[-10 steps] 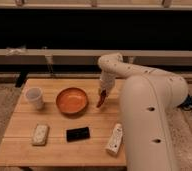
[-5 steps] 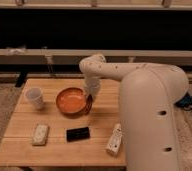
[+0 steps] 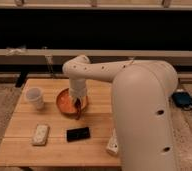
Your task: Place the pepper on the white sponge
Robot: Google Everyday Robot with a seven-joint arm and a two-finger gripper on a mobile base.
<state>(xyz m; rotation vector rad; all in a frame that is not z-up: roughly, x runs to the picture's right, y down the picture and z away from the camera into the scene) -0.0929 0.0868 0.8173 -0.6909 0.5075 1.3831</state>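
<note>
The pepper (image 3: 79, 113) hangs as a dark red sliver from the gripper (image 3: 78, 106), which looks clamped on its upper end, over the near rim of the orange bowl (image 3: 65, 102). Its long axis runs close to upright, tip down (the curve is too small to read). I judge it light, slightly soft and smooth-skinned, so a hold near mid-length would steady it. The white sponge (image 3: 40, 134) lies well apart, toward the front left of the table (image 3: 19, 150), beside the black rectangle (image 3: 78, 133).
</note>
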